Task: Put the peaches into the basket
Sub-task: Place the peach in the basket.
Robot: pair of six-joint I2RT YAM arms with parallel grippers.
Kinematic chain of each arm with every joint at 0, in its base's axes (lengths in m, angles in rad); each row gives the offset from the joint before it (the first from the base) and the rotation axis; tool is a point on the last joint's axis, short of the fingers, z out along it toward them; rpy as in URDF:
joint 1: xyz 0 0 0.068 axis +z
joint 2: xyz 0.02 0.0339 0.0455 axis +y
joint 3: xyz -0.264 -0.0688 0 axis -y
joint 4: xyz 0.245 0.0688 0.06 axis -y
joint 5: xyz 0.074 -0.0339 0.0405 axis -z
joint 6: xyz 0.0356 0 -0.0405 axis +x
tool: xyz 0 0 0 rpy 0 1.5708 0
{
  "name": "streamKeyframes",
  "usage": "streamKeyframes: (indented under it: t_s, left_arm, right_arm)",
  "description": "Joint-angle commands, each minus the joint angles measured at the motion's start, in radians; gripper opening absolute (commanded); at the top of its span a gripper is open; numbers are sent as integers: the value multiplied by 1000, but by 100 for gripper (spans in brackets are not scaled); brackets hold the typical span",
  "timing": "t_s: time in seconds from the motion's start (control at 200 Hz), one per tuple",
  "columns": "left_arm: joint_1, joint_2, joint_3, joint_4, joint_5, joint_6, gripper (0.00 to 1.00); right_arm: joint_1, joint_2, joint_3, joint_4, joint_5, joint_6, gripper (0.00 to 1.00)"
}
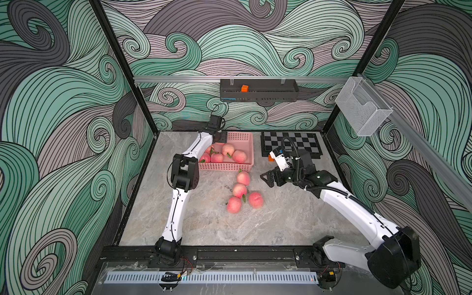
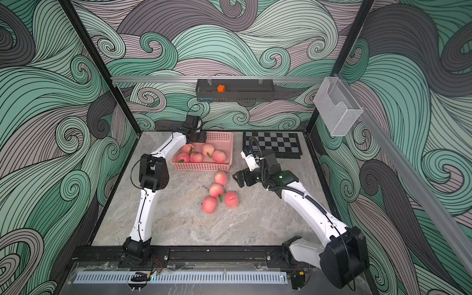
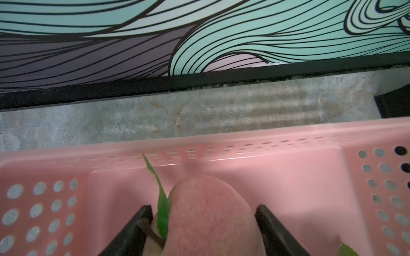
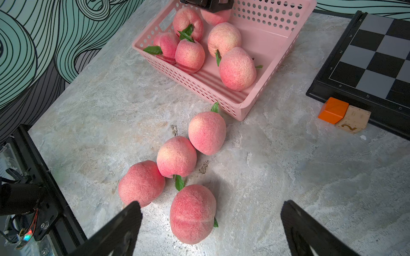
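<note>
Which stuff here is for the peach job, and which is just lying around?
For the job: four loose peaches, pink basket, five peaches inside, held peach in left gripper.
Just lying about: chessboard, orange cube, numbered wooden block, black tray, clear holder.

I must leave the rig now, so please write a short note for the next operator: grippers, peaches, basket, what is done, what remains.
Left gripper: shut on a peach, over the far end of the basket, not yet released.
Right gripper: open, empty, above the four peaches lying on the table.
Done: five peaches lie in the basket.
Left: release the held one, then move those four in.
</note>
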Motion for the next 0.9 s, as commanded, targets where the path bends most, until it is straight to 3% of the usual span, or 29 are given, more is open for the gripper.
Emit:
streamKeyframes:
  t_s: [0.0,0.585,0.891]
  left_arm:
    - [17,26,53,11,20,2,69]
    - [35,57,62,-2,62,-8,72]
    - [37,63,62,2,79,-9,79]
  right_arm:
    - [-4,5,33,-8,-10,-7,99]
    - [-4,-6,39,-17,-6,-2,99]
    - [-4,-16,32,-22,5,-8,99]
